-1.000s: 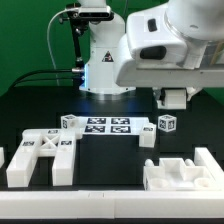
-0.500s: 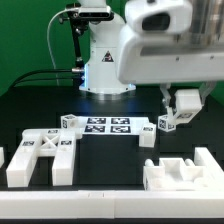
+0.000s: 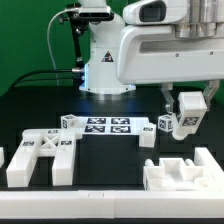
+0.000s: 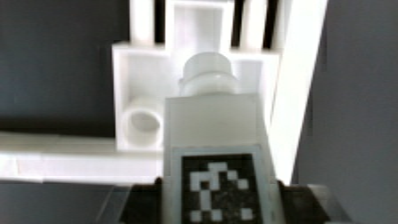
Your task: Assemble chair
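item: your arm, reaching down over the black tabletop (image 3: 108, 165) at the exterior view's right; jaws clamped on a tilted, tag-bearing white blocky plastic chair leg (image 3: 188, 113) (image 4: 214, 125).

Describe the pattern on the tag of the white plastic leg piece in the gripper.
The tag shows black-and-white squares; clearest in the wrist view.

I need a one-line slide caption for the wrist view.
Claw gripping a tagged white leg, its rounded tip toward a white chair part with a round hole.
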`<action>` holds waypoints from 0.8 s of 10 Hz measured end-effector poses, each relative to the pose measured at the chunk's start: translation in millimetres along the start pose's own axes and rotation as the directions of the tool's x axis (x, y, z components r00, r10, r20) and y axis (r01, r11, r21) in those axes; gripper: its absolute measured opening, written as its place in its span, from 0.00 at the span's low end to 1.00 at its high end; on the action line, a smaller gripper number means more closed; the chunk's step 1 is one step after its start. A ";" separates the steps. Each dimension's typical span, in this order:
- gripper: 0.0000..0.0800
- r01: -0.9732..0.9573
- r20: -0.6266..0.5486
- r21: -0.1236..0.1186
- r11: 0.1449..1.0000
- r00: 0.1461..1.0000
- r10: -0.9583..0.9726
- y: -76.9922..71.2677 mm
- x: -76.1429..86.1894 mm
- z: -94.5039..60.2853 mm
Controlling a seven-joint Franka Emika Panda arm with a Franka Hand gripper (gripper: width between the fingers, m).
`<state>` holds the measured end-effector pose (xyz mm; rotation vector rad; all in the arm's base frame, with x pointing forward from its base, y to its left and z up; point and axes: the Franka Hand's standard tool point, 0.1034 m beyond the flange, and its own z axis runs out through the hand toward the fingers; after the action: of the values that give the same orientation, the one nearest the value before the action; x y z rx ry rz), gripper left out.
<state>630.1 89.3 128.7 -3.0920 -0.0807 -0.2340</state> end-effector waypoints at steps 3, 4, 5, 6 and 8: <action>0.36 0.036 -0.244 -0.003 0.999 0.969 -0.036 -5.5 22.0 3.6; 0.36 0.039 -0.308 -0.005 0.999 0.951 -0.039 -6.2 19.0 4.9; 0.36 0.040 -0.320 -0.007 0.999 0.946 -0.040 -5.7 15.0 7.4; 0.36 0.040 -0.317 -0.007 0.999 0.948 -0.040 -5.6 14.9 7.7; 0.36 0.044 -0.318 -0.009 0.999 0.947 -0.045 -6.1 13.2 18.6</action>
<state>645.6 96.8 112.6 -3.0091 -0.1393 -0.7308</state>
